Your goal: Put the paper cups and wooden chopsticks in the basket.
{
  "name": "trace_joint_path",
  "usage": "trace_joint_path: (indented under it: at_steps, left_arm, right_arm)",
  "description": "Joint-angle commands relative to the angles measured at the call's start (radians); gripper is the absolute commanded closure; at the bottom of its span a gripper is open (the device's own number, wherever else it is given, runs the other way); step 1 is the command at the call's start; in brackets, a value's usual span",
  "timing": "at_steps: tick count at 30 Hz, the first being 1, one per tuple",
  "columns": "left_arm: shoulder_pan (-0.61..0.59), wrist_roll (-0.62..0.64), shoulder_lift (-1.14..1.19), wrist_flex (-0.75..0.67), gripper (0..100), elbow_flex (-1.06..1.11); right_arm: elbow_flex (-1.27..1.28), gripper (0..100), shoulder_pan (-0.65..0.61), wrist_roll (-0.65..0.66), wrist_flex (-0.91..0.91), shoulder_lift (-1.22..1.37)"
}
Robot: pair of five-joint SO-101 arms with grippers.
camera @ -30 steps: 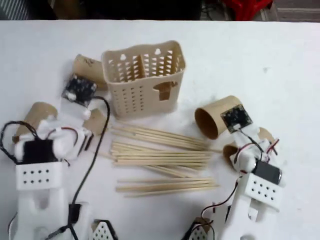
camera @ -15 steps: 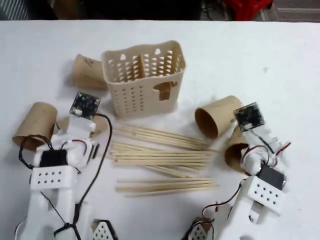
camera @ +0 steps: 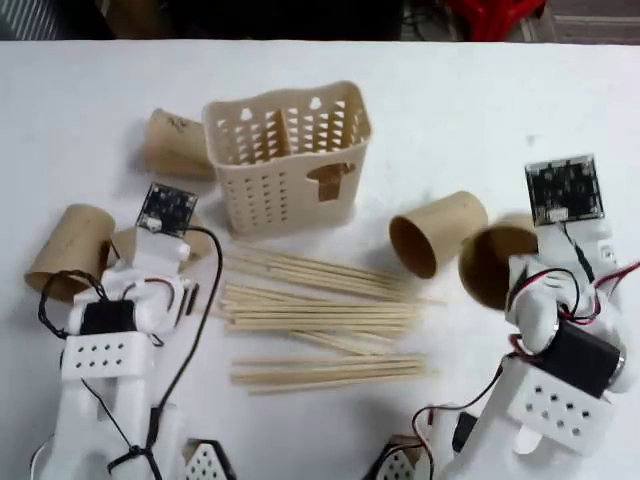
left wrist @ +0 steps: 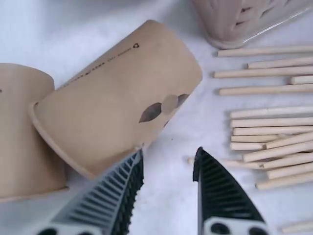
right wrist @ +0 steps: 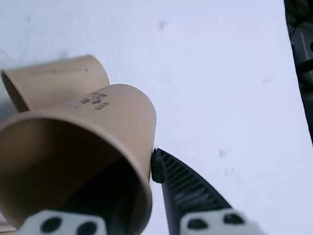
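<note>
Cup point(right wrist: 83, 132) clamped by its rim in the right gripper point(right wrist: 142, 171), near the basket point(camera: 290, 200); carrying it over the open top looks next. Left gripper point(left wrist: 166, 164) gapes beside another cup point(left wrist: 117, 107); chopsticks point(camera: 320, 310) await on the table point(camera: 480, 110).

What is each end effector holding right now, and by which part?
Right end effector grips a paper cup by its rim, one finger inside the mouth, one outside. Left end effector is open, holding nothing.
</note>
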Motion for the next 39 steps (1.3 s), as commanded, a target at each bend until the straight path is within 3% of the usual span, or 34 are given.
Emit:
trace_joint_path:
  at_steps: [1, 8, 16, 25, 32, 39]
  left_arm:
    - [-0.012, 0.014, -0.019, -0.021, 82, 0.000]
    - [-0.008, 0.014, -0.021, -0.048, 82, 0.023]
    - [-0.008, 0.014, -0.021, -0.052, 82, 0.025]
    - [-0.005, 0.014, -0.021, -0.055, 82, 0.034]
    - [0.019, 0.014, -0.021, -0.138, 82, 0.080]
    - [0.019, 0.014, -0.021, -0.138, 82, 0.080]
  right_arm:
    - [-0.218, 98.3, -0.165, -0.172, 0.064, 0.004]
    - [-0.563, 98.3, -0.519, -0.436, 0.148, 0.337]
    - [-0.953, 98.2, -0.671, -0.585, 0.154, 0.694]
    - [-1.031, 98.2, -0.700, -0.592, 0.124, 0.909]
    - [-1.025, 98.2, -0.705, -0.657, 0.035, 0.921]
    - [-1.022, 98.0, -0.700, -0.654, 0.101, 0.923]
